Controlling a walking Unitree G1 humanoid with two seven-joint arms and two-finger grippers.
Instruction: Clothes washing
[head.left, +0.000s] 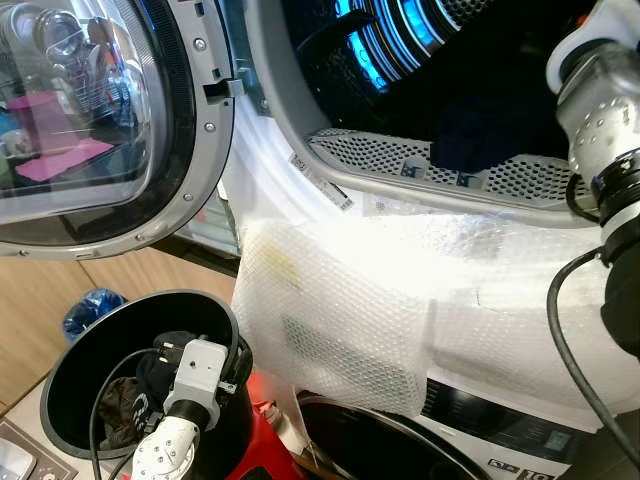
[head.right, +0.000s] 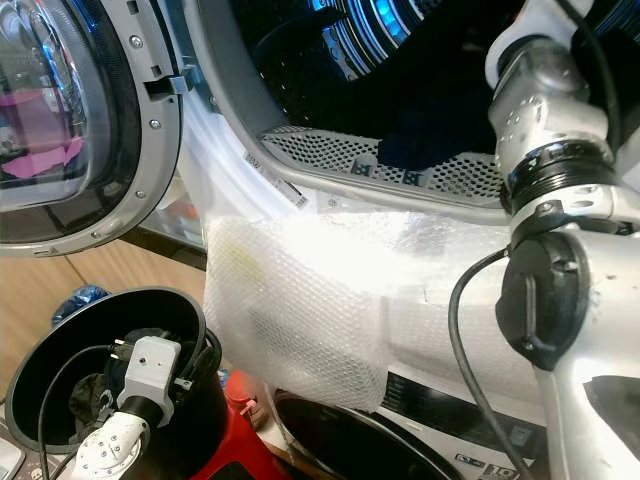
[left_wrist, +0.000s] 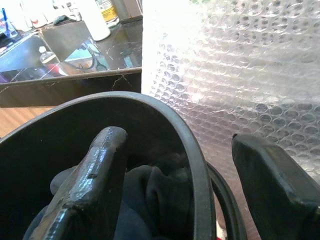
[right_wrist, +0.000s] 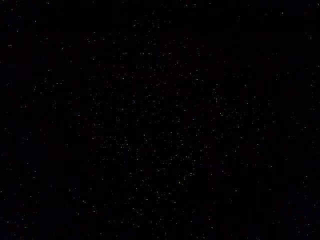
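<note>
The washing machine drum (head.left: 440, 60) stands open, lit blue inside, with a dark garment (head.left: 480, 135) lying at its mouth. My right arm (head.left: 605, 110) reaches up into the drum; the right wrist view is black. A black bucket (head.left: 75, 345) sits at the lower left and holds dark clothes (left_wrist: 150, 195). My left arm (head.left: 195, 380) dips into the bucket. My left gripper (left_wrist: 175, 145) is open and straddles the bucket's rim: one finger (left_wrist: 95, 175) is inside over the clothes, the other (left_wrist: 270, 180) is outside. Nothing is gripped.
The round glass door (head.left: 90, 120) is swung open to the left. Bubble wrap (head.left: 350, 300) hangs over the machine's front below the drum. A second, lower machine (head.left: 400, 440) sits beneath. A red object (head.left: 265, 440) stands by the bucket, and a blue item (head.left: 90, 305) is in front of the wooden cabinet.
</note>
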